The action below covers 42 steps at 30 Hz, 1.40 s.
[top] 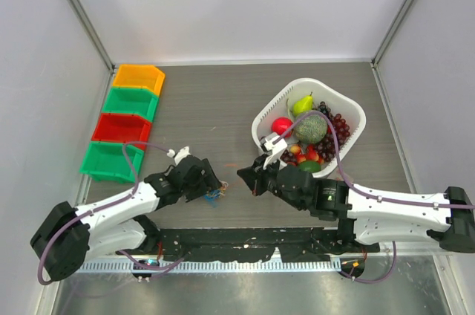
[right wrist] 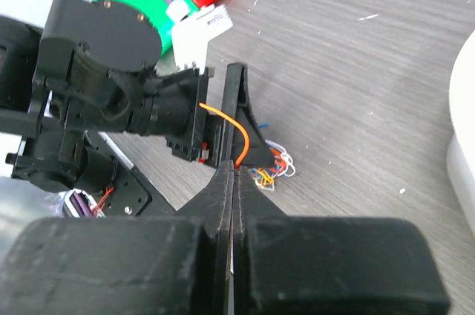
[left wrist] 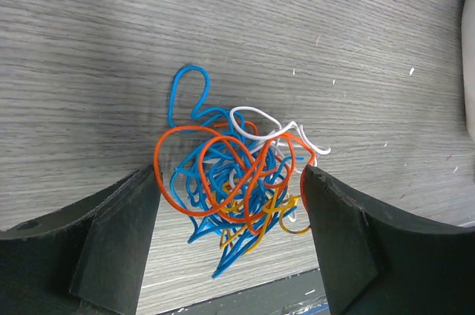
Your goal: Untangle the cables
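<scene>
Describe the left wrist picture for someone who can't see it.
A small tangle of blue, orange, yellow and white cables lies on a grey wood-grain table, between the open black jaws of the left gripper.

Cannot tell strands apart in the cables from above: too small, half under the left pincer. See only a sliver of white basket at the right wrist view's edge.

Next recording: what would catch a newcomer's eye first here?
A bright tangle of blue, orange and white cables sits front centre, between the fingers of the open left gripper. The shut right gripper pinches one orange strand arching from it. A white basket of fruit stands back right.
</scene>
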### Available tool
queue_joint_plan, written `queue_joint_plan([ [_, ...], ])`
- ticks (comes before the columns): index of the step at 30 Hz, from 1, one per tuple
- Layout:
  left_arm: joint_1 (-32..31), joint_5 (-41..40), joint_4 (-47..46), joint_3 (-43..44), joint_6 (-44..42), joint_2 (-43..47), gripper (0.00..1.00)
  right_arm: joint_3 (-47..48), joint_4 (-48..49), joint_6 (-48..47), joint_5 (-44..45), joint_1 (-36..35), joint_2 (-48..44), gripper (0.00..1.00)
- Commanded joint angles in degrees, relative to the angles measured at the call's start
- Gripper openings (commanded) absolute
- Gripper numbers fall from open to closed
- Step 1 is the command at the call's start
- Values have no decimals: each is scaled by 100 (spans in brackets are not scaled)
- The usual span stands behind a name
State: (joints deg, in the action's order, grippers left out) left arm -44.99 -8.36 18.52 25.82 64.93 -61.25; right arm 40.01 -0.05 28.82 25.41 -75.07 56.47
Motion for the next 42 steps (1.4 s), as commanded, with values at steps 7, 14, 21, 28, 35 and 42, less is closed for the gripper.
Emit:
queue_joint_plan([
  [7,17,-61,90,-253,-217,571,91,446,-258,-368,184,-25,-294,1],
  [14,17,107,-349,-192,-296,-298,92,2051,-329,-982,-1,-25,-251,1],
  [21,17,-60,-666,-209,-261,-730,91,4942,-671,-2037,61,-34,671,1],
  [28,17,-192,-184,36,-419,-65,91,5624,-716,-2548,78,-34,1332,0],
  [35,17,-131,1081,537,-727,2677,90,4492,-426,-2276,236,-25,1130,1],
  [42,17,210,1393,942,-990,4402,100,3032,-74,-1582,439,10,1103,1],
])
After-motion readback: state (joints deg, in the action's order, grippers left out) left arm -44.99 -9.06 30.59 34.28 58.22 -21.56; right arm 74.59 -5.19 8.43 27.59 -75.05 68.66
